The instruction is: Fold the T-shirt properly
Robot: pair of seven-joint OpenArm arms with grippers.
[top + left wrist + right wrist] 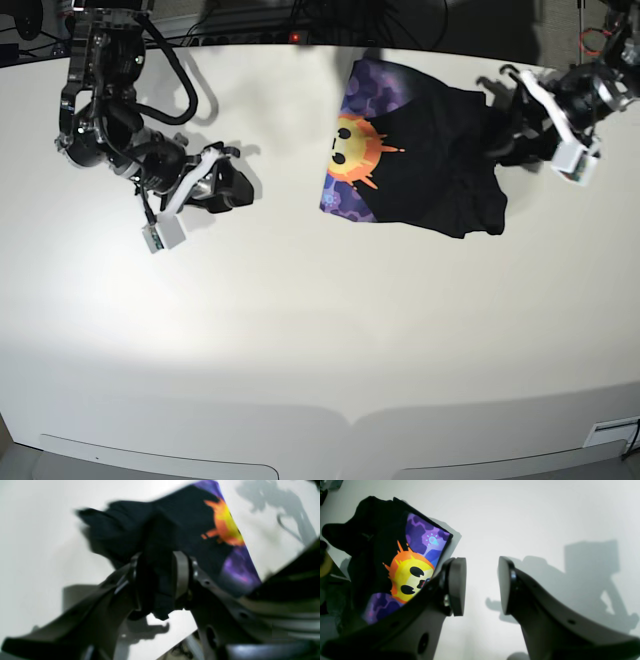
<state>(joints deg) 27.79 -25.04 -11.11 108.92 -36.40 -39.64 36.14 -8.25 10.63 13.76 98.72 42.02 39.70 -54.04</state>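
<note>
The black T-shirt [440, 170] lies bunched and partly folded at the back right of the white table [300, 330], with its sun print [355, 145] on purple facing up at its left side. My left gripper [510, 125] is at the shirt's right edge. In the left wrist view it [160, 580] is part open and empty above the black T-shirt [185, 522], with the sun print [226, 525] beyond it. My right gripper [235, 185] is open and empty, well to the left of the shirt. In the right wrist view it [482, 585] hangs over bare table, with the T-shirt [377, 537] and sun print [410, 577] off to its left.
Cables [300, 20] run along the table's back edge. The right arm's body [100, 110] stands at the back left. The table's front edge [350, 420] curves along the bottom of the base view.
</note>
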